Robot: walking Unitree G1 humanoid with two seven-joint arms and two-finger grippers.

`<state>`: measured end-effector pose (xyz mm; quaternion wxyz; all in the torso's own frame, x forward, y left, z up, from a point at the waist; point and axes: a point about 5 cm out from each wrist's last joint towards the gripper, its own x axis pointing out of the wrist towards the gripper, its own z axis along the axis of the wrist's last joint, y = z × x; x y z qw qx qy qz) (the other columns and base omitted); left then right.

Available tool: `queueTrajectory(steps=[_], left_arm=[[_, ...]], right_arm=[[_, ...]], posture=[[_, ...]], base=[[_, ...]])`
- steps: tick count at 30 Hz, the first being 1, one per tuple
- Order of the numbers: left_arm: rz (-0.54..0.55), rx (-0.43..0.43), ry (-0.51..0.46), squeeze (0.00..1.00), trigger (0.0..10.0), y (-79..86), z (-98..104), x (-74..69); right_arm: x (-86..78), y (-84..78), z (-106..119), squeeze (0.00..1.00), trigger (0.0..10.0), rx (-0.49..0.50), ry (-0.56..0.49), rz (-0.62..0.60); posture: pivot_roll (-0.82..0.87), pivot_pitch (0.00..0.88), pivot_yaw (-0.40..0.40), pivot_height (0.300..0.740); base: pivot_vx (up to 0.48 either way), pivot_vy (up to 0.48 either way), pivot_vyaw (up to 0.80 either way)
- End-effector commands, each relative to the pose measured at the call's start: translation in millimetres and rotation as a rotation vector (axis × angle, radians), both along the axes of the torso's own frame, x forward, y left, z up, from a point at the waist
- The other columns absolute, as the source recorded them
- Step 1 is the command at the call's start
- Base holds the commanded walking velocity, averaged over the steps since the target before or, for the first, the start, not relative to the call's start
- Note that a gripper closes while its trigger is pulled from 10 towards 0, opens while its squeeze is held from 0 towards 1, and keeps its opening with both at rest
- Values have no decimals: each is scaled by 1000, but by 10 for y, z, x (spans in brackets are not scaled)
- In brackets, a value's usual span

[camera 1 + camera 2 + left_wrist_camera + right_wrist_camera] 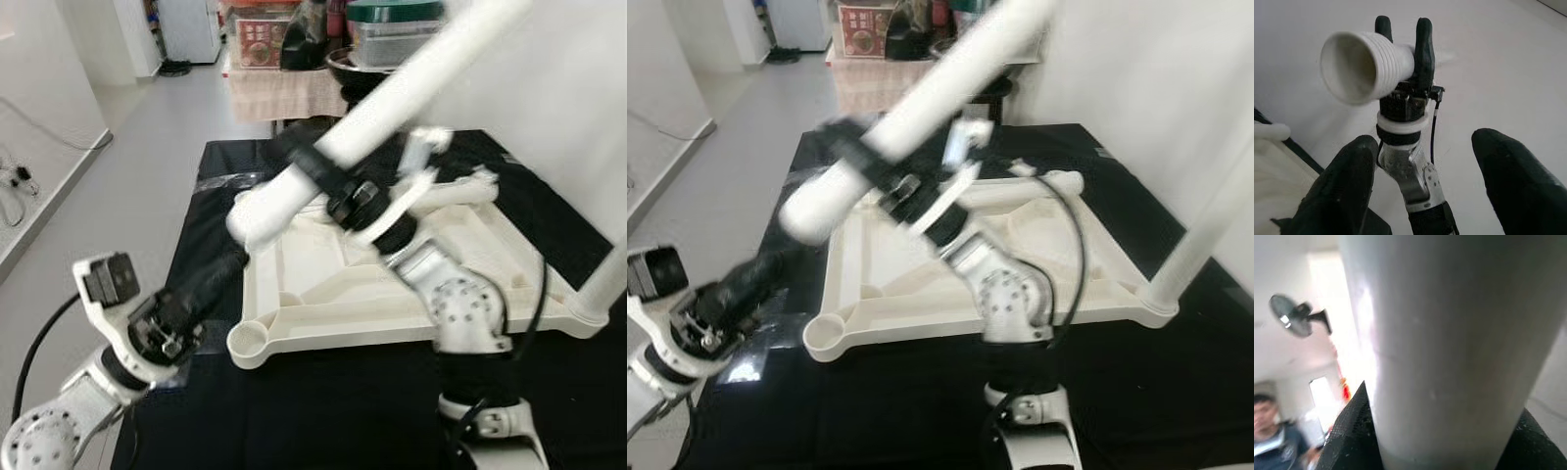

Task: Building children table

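Observation:
The white children's table top (pixel 323 284) lies upside down on a black cloth (pixel 323 411). One white leg (pixel 609 279) stands in its front right corner. The front left corner socket (pixel 252 340) is hollow. My right gripper (pixel 312 164) is shut on a second white leg (pixel 411 73), held tilted above the table top, with its ribbed end (pixel 1359 66) low and to the left. My left gripper (pixel 227 272) is open in the air, well above the table top's height, below that ribbed end. In the right wrist view the leg (pixel 1449 342) sits between the black fingers (pixel 1349 435).
A side table (pixel 284 93) with boxes and a covered container (pixel 392 29) stands behind the cloth. Grey floor (pixel 137 166) runs along the left, with cables by the wall. A white wall is on the right. A person (pixel 1268 440) and a wall fan (pixel 1295 319) show.

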<state>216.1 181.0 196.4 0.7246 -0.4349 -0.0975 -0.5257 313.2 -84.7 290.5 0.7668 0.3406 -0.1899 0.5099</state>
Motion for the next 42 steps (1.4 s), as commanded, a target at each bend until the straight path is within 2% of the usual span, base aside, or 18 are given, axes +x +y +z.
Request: queueTrajectory(steps=[1, 7, 8, 9, 11, 12, 13, 14, 16, 17, 18, 19, 22, 25, 28, 34, 39, 42], left_arm=[[9, 25, 12, 1000, 10000, 47, -35, -38], [147, 101, 99, 1000, 10000, 181, -188, -43], [235, 189, 128, 1000, 10000, 193, -241, 17], [345, 280, 191, 1000, 10000, 200, -305, 121], [345, 280, 191, 1000, 10000, 200, -305, 121], [512, 376, 252, 0, 10000, 178, -335, 283], [512, 376, 252, 0, 10000, 178, -335, 283], [548, 423, 282, 0, 10000, 117, -338, 347], [548, 423, 282, 0, 10000, 117, -338, 347], [564, 454, 295, 0, 10000, 74, -334, 377], [607, 578, 278, 0, 10000, -51, -315, 425], [607, 578, 278, 0, 10000, -51, -315, 425], [631, 877, 145, 0, 10000, -309, -331, 398], [605, 915, 115, 0, 10000, -349, -359, 363], [565, 939, 70, 0, 10000, -388, -411, 248], [514, 1022, -37, 0, 10000, -430, -478, 135], [507, 1052, -69, 0, 10000, -478, -491, 92], [454, 1058, -70, 0, 10000, -506, -515, 15]], right_arm=[[34, -31, 44, 0, 0, 22, 5, -35], [125, -116, -40, 0, 0, -46, 28, -166], [149, -89, -112, 0, 10000, -138, 32, -204], [143, -55, -202, 0, 10000, -244, 9, -218], [143, -55, -202, 0, 10000, -244, 9, -218], [168, -9, -411, 0, 10000, -418, -7, -255], [168, -9, -411, 0, 10000, -418, -7, -255], [209, -6, -543, 0, 10000, -512, 11, -295], [209, -6, -543, 0, 10000, -512, 11, -295], [242, -11, -626, 0, 10000, -570, 26, -325], [261, -22, -732, 0, 10000, -619, 41, -331], [261, -22, -732, 0, 10000, -619, 41, -331], [207, -22, -899, 0, 10000, -675, 35, -249], [182, -15, -919, 0, 10000, -680, 21, -220], [77, -15, -967, 0, 10000, -687, -43, -95], [88, -78, -1057, 0, 10000, -728, -59, -62], [98, -112, -1086, 0, 10000, -726, -64, -55], [81, -212, -1129, 0, 10000, -780, -101, -5]], posture=[[-63, 0, -13, 740], [-50, 0, -17, 740], [-48, 0, -18, 740], [-45, 0, -18, 740], [-45, 0, -18, 740], [-47, 0, -17, 740], [-47, 0, -17, 740], [-45, 0, -18, 740], [-45, 0, -18, 740], [-45, 0, -19, 740], [-42, 0, -19, 740], [-42, 0, -19, 740], [-40, 0, -12, 740], [-40, 0, -12, 740], [-31, 0, -11, 740], [-23, 0, -13, 740], [-17, 0, -14, 740], [-17, 0, -7, 740]], base=[[0, 0, 0], [0, 0, 0], [0, 0, 0], [0, 0, 0], [0, 0, 0], [0, 0, 763], [0, 0, 763], [0, 0, 769], [0, 0, 769], [0, 0, 769], [0, 0, 775], [0, 0, 775], [0, 0, 775], [0, 0, 775], [0, 0, 775], [0, 0, 775], [0, 0, 601], [0, 0, 0]])
